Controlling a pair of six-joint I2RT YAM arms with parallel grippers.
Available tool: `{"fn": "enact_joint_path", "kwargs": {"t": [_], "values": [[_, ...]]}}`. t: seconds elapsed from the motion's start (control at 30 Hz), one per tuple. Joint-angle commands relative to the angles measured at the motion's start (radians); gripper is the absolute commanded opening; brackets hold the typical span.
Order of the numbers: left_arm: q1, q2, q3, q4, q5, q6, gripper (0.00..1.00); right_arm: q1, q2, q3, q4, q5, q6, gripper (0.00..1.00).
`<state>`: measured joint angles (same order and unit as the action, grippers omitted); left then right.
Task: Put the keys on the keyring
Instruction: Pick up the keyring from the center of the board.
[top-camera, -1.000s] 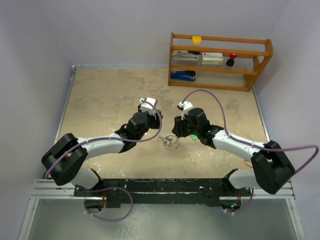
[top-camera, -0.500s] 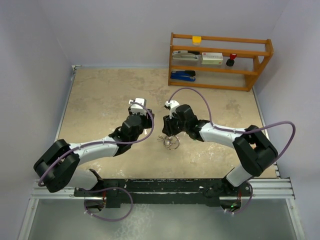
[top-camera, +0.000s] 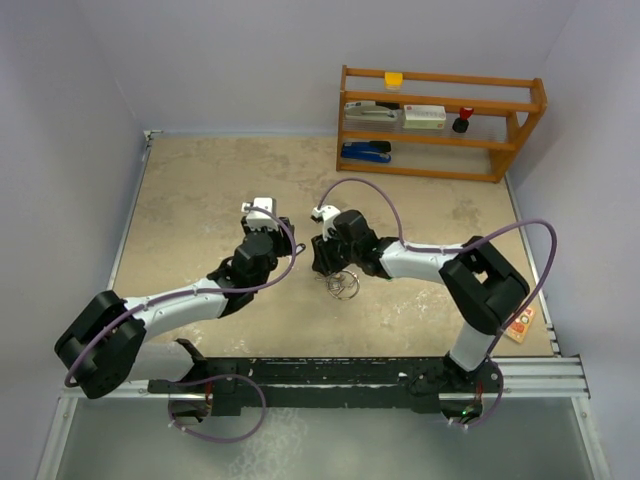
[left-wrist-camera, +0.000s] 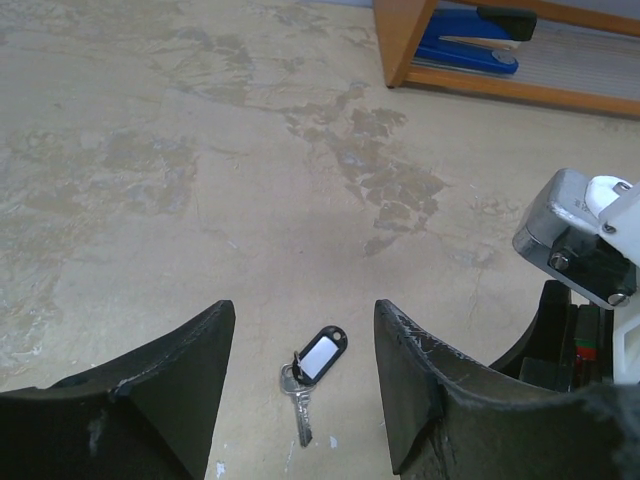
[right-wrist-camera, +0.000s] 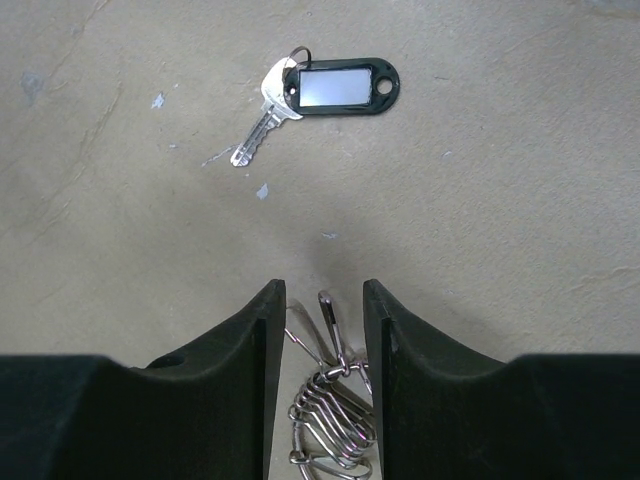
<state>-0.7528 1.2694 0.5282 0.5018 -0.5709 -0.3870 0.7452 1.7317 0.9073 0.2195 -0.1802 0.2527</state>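
Left gripper (left-wrist-camera: 302, 312) held apart, empty, tagged key (left-wrist-camera: 302, 405) lying on table (left-wrist-camera: 200, 150) just ahead. Right gripper (right-wrist-camera: 320, 292) apart, keyring (right-wrist-camera: 335, 425) straddled, clamping not seen. Ring judged light, stiff, slippery wire: best pinched across its rim, key by its head

Keyring (right-wrist-camera: 335, 425): thin silver wire, polished, caught the light. Wire loops on it were the same bright metal. Beyond the keyring lay a tagged key (right-wrist-camera: 262, 125) of duller silvery metal; its tag (right-wrist-camera: 340, 87) was glossy black plastic with a pale, paper-like insert. Table (right-wrist-camera: 520, 200) under the keyring looked matt, mottled beige, stone-like, flecked white. Fingers (right-wrist-camera: 225, 380) of the right gripper (right-wrist-camera: 322, 300), either side of the keyring, were matt black plastic. Far past the keyring, the shelf (top-camera: 440, 130) was varnished orange wood.
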Motion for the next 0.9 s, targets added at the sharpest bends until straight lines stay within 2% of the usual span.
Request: {"fn": "enact_joint_path", "kwargs": {"t": [0.0, 0.4, 0.63, 0.87], "values": [[0.008, -0.024, -0.003, 0.021, -0.018, -0.021, 0.55, 0.007, 0.006, 0.037, 0.021, -0.021, -0.015, 0.39], [0.013, -0.022, -0.003, 0.021, -0.018, -0.021, 0.54, 0.008, 0.032, 0.025, 0.017, -0.016, -0.013, 0.35], [0.014, -0.017, -0.003, 0.021, -0.017, -0.021, 0.54, 0.008, 0.036, 0.013, 0.018, -0.024, -0.009, 0.29], [0.014, -0.013, -0.004, 0.021, -0.018, -0.021, 0.54, 0.010, 0.037, 0.005, 0.015, -0.031, -0.009, 0.29]]}}
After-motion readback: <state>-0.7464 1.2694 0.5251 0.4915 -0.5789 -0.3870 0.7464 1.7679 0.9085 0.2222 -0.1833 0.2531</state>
